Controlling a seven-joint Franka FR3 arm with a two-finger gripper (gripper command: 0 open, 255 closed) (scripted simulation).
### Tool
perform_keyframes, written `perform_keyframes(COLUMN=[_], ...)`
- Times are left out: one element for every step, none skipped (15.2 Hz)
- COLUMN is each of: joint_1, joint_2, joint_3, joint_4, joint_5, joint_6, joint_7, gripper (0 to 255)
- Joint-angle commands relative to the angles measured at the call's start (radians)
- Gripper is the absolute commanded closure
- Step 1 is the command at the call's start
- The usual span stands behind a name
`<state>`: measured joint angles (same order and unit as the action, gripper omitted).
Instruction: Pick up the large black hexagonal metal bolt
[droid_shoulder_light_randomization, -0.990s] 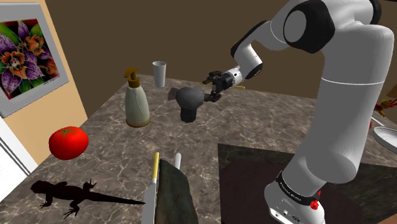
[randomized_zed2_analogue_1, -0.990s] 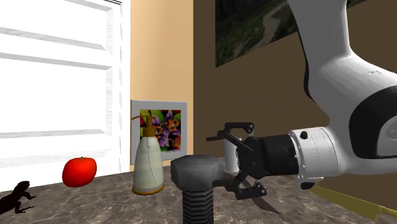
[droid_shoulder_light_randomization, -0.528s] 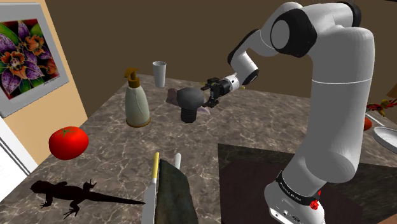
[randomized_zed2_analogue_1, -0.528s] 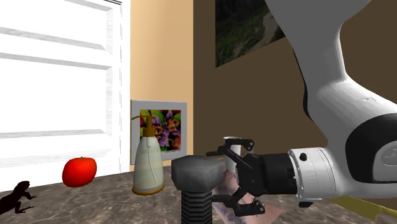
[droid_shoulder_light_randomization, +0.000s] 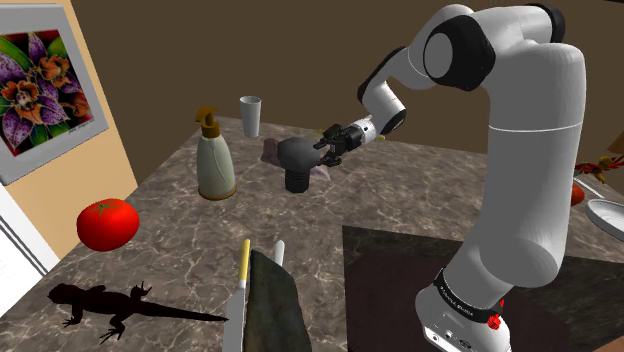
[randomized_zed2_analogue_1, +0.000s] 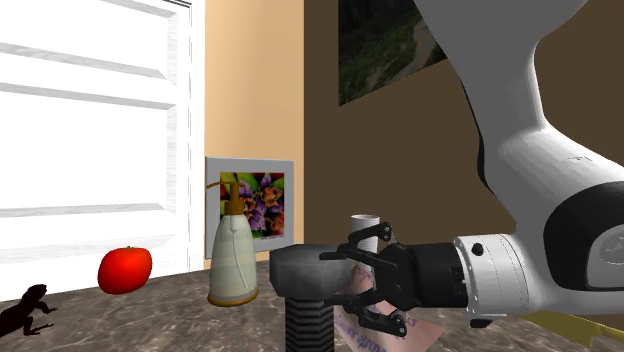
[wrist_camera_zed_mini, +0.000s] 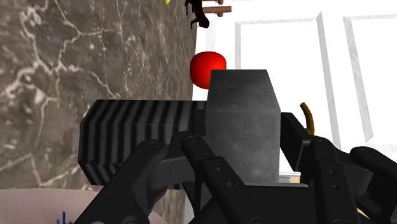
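Observation:
The large dark bolt (droid_shoulder_light_randomization: 295, 162) stands upright on the marble counter (droid_shoulder_light_randomization: 200, 230), hexagonal head on top and ribbed shaft below. My black gripper (droid_shoulder_light_randomization: 326, 150) comes at it sideways from the shoulder view's right, level with the head. In the second exterior view the gripper (randomized_zed2_analogue_1: 347, 286) reaches over the bolt (randomized_zed2_analogue_1: 300, 276), one finger above and one below the head's edge. The wrist view has the bolt's grey head (wrist_camera_zed_mini: 245, 118) between my spread fingers (wrist_camera_zed_mini: 200, 153), and I cannot see them pressing on it. The gripper (wrist_camera_zed_mini: 245, 149) is open.
A cream pump bottle (droid_shoulder_light_randomization: 215, 160) stands just to the shoulder view's left of the bolt, with a white cup (droid_shoulder_light_randomization: 250, 114) behind it. A tomato (droid_shoulder_light_randomization: 107, 223), a black lizard figure (droid_shoulder_light_randomization: 110, 303) and a dark block with utensils (droid_shoulder_light_randomization: 268, 300) lie nearer. A pinkish sheet (randomized_zed2_analogue_1: 400, 335) lies under the gripper.
The gripper has moved in toward the bolt from the shoulder view's right, dropped a little, and now straddles the head. The bolt has not moved.

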<state>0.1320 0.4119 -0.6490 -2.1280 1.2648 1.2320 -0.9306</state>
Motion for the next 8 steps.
perform_keyframes(joint_1=[0.0, 0.0, 0.002, 0.005, 0.007, 0.01, 0.012, 0.014], joint_2=[0.003, 0.003, 0.0, -0.012, -0.024, -0.036, -0.049, -0.061], joint_3=[0.001, 0.001, 0.0, -0.003, -0.006, -0.009, -0.012, -0.014], joint_4=[-0.001, -0.001, -0.003, -0.004, -0.006, -0.007, -0.008, -0.008], joint_5=[-0.001, -0.001, -0.001, -0.004, -0.007, -0.009, -0.012, -0.015], joint_6=[0.002, 0.002, 0.003, 0.003, 0.003, 0.003, 0.004, 0.004], joint_7=[0.0, 0.0, 0.001, 0.011, 0.021, 0.031, 0.041, 0.052], gripper=[255, 255, 255, 255, 255, 255, 255, 255])
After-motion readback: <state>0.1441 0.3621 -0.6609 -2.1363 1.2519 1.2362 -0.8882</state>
